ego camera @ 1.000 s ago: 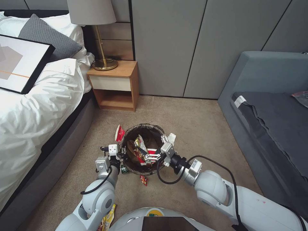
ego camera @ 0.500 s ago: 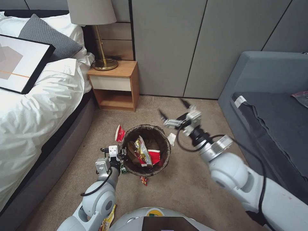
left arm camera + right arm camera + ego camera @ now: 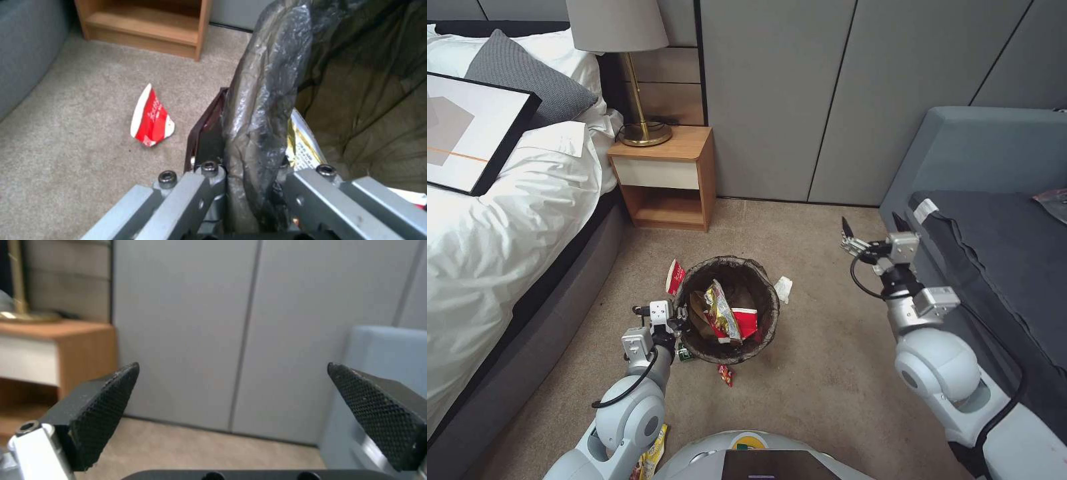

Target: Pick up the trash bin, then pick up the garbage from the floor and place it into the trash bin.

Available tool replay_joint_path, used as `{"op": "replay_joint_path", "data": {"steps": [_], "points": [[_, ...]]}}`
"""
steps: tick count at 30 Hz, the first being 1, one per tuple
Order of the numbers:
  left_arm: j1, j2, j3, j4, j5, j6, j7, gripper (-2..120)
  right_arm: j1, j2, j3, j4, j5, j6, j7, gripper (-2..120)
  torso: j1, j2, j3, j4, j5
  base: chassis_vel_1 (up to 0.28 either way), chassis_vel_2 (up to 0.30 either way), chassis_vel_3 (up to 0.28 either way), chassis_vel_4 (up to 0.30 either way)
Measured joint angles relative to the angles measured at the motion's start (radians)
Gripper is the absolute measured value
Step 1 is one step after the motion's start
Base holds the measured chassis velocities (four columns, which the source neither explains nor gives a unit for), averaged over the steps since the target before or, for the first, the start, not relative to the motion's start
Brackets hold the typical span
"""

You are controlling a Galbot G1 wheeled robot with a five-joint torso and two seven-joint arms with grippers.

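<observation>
The right gripper [image 3: 872,235] has swung up and away from the small round dark trash bin with its dark bag liner [image 3: 728,317], fingers spread and empty, its load apparently dropped inside, while the left gripper [image 3: 677,319] stays clamped on the rim and the red-and-white paper cup [image 3: 675,277] remains on the carpet floor [image 3: 820,360].

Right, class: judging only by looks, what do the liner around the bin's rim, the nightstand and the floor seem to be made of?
Liner: thin, glossy, dark plastic film, judging by its wrinkles, shine and see-through look; the left pincer is clamped on it at the trash bin rim.
Nightstand: probably wood or wood-look laminate, matte, with visible grain.
Floor: short-pile beige carpet with a fuzzy texture.
</observation>
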Motion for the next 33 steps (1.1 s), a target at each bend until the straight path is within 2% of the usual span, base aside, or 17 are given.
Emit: {"op": "replay_joint_path", "data": {"steps": [6,14,33], "points": [[-0.001,0.000,-0.013,0.000,0.001,-0.003,0.000,4,-0.073,0.073,0.002,-0.071,-0.126,0.064,-0.002,100,0.000,0.000,0.000,0.0001,0.0000,0.000,0.000,0.000,0.000],[0.001,-0.003,-0.022,-0.002,0.001,-0.003,0.000,4,-0.113,0.137,-0.030,-0.138,-0.204,0.114,-0.013,100,0.000,0.000,0.000,0.0003,-0.0001,0.000,0.000,0.000,0.000],[0.004,-0.008,-0.031,-0.003,0.000,-0.003,-0.001,4,-0.121,0.141,-0.037,-0.147,-0.218,0.122,-0.030,100,0.000,0.000,0.000,0.0002,-0.0001,-0.003,0.001,0.001,-0.003]]}}
